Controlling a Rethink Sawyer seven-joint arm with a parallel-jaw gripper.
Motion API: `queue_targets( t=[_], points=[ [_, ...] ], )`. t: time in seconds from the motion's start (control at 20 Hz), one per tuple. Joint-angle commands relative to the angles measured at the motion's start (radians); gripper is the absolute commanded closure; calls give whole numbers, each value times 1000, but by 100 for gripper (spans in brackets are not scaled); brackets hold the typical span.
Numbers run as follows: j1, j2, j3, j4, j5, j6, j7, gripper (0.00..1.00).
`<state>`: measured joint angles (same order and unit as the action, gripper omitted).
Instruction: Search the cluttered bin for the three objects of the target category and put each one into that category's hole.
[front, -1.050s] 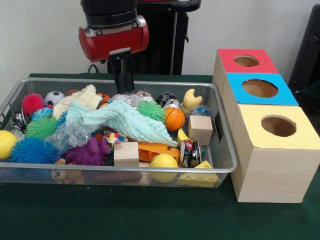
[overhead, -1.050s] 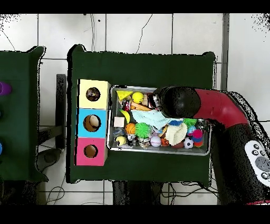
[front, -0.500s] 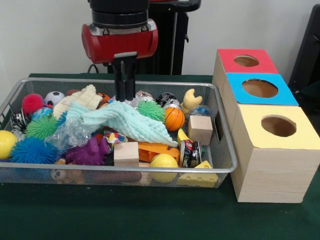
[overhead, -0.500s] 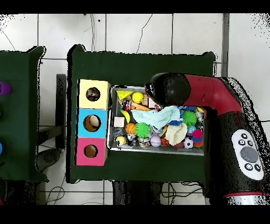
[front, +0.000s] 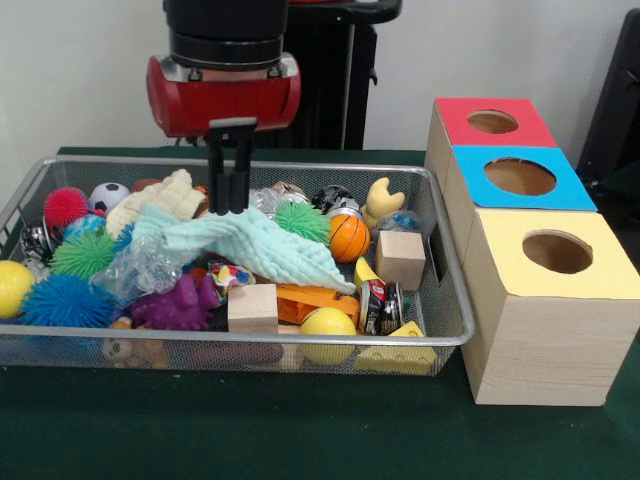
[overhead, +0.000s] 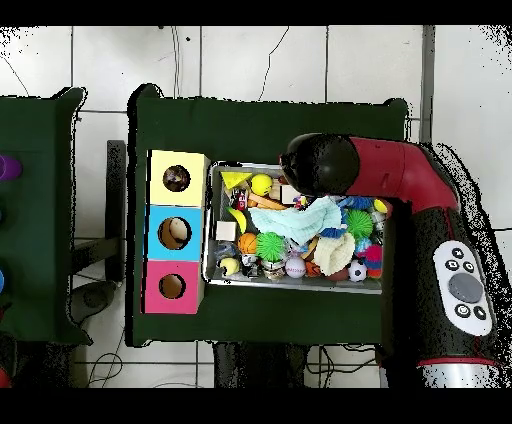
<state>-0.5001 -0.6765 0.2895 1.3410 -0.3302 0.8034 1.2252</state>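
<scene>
Over bin (front: 445, 300) middle: gripper (front: 229, 205) hangs down, tips at pale green cloth (front: 255, 245), fingers closed, nothing held. Cloth drapes across toys, likely hiding some, so probably first to shift. Target category unclear; balls, blocks, spiky toys all in bin. Three-hole box (front: 535, 300) stands just beside bin.

Front camera low and close across the table facing me, overhead camera high, looking straight down, both sharing my wire bin (front: 440, 330) (overhead: 212, 262) and three-holed box (front: 540, 300) (overhead: 150, 232).
</scene>
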Motion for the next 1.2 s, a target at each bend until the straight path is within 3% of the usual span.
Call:
queue_targets(
  t=[0.05, 0.65, 1.2],
  points=[
    [-16, 106, -68, -41, -15, -36, 193, 100],
    [-18, 121, -85, 26, 15, -153, 210, 100],
    [8, 62, -113, 209, 86, -248, 277, 100]
  ],
)
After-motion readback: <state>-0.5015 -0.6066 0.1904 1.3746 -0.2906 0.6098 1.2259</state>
